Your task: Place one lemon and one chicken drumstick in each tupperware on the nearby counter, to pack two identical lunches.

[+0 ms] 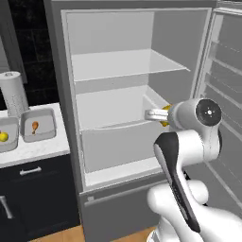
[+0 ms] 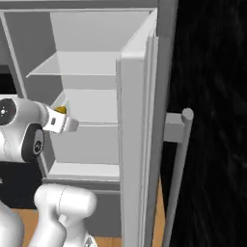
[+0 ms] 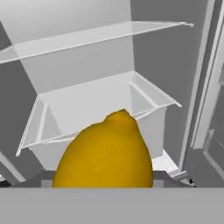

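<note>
My jaws are clenched on a lemon [image 3: 105,153]; in the hand view the yellow fruit swells up right in front of me, its nubbed end pointing toward the open fridge [image 1: 137,94]. In the left base view a sliver of that lemon [image 1: 166,108] peeks out just beside my white wrist, which reaches in front of the fridge's lower shelf, and in the right base view the same yellow sliver [image 2: 60,110] sits at the front of my hand, at the mouth of the fridge. Ahead of the lemon in the hand view lie a clear glass shelf [image 3: 100,33] above and a pale drawer-like bin [image 3: 96,105] below, both bare. The fridge door [image 2: 140,135] stands swung open on my right, with its long grey bar handle [image 2: 179,169] showing in the right base view. Off to my left in the left base view, well apart from my hand, the white bench [image 1: 33,146] over black cabinets carries two grey tupperware trays side by side: the nearer-to-fridge tupperware [image 1: 38,124] holds a chicken drumstick [image 1: 34,126], and the tupperware at the picture's edge [image 1: 7,134] holds a second lemon [image 1: 3,137]. A tall pale paper-towel roll [image 1: 13,92] stands upright just behind those trays on the bench.
</note>
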You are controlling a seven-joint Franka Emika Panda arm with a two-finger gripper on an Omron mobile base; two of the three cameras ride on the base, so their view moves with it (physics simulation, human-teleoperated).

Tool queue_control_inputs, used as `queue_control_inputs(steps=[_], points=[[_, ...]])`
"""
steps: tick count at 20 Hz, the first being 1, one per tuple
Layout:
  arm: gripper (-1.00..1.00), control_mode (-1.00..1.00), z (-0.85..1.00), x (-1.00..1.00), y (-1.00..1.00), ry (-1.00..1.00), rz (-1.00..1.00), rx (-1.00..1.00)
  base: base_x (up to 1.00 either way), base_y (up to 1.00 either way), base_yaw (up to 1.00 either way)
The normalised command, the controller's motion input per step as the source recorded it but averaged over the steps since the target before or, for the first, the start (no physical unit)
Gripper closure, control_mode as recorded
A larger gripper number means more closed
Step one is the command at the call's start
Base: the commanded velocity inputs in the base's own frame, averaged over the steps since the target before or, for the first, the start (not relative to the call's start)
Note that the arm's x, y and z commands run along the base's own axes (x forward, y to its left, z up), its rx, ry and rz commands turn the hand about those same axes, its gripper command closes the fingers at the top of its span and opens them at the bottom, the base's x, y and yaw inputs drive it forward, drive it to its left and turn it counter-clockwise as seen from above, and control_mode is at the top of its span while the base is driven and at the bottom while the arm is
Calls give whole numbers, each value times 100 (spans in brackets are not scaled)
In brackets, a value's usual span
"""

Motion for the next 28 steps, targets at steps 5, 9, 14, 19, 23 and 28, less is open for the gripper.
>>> queue_control_inputs(steps=[5,9,14,19,23,28], points=[[100,100,0,0,0,0,0,0,-83,84,27],[100,100,0,0,0,0,0,0,-9,100,24],[100,100,0,0,0,0,0,0,39,100,8],[100,100,0,0,0,0,0,0,100,100,-6],[100,100,0,0,0,0,0,0,100,99,-24],[100,100,0,0,0,0,0,0,91,36,-36]])
